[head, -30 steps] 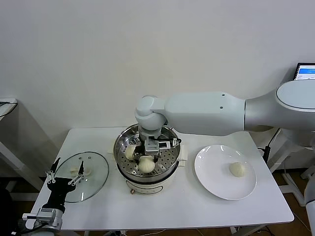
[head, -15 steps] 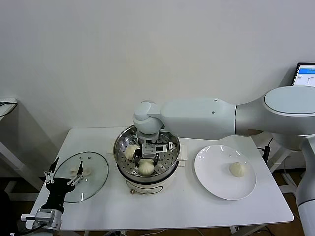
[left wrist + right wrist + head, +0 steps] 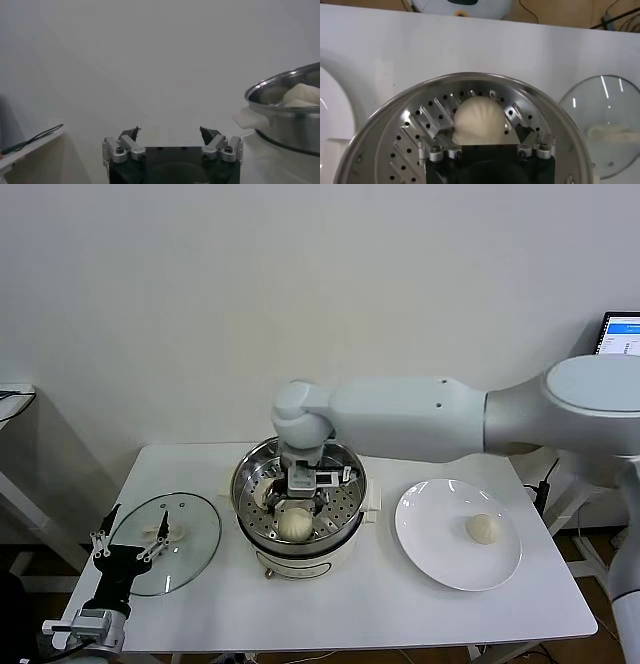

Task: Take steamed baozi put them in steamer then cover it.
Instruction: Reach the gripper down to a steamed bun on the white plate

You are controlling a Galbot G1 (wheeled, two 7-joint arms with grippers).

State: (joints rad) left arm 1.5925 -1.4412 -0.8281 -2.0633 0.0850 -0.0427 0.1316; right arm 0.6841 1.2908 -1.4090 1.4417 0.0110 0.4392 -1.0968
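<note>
Steamer point(image 3: 300, 524): wide, round, shiny stainless-steel pot on a white base with white side handles, standing mid-counter between the glass lid and the plate; its perforated steel tray point(image 3: 410, 142) shows rows of round holes and slanted slots.
Baozi in steamer point(image 3: 294, 525): smooth, cream-white, dome-shaped bun resting on the tray toward the near side of the pot; the right wrist view shows faint pleat lines running up its crown point(image 3: 479, 121). A second pale bun edge peeks out at the pot's left side point(image 3: 262, 496), mostly hidden by the wrist.
Baozi on plate point(image 3: 482, 528): one round, cream-white bun, lying right of the plate's middle.
Plate point(image 3: 430, 549): flat, white, round, on the counter just right of the steamer.
Glass lid point(image 3: 195, 539): clear, round, with a white handle, lying flat on the counter left of the steamer, uncovered pot beside it.
Right gripper point(image 3: 303, 496): reaches down into the steamer just above the near bun; jaws spread wide to either side of the bun, with a gap on both sides, holding nothing.
Left gripper point(image 3: 132, 545): raised well above the counter's near left corner, over the lid's edge; jaws wide apart and empty, as the left wrist view point(image 3: 170, 134) shows.
Counter point(image 3: 400, 614): white, carrying lid, steamer and plate.
</note>
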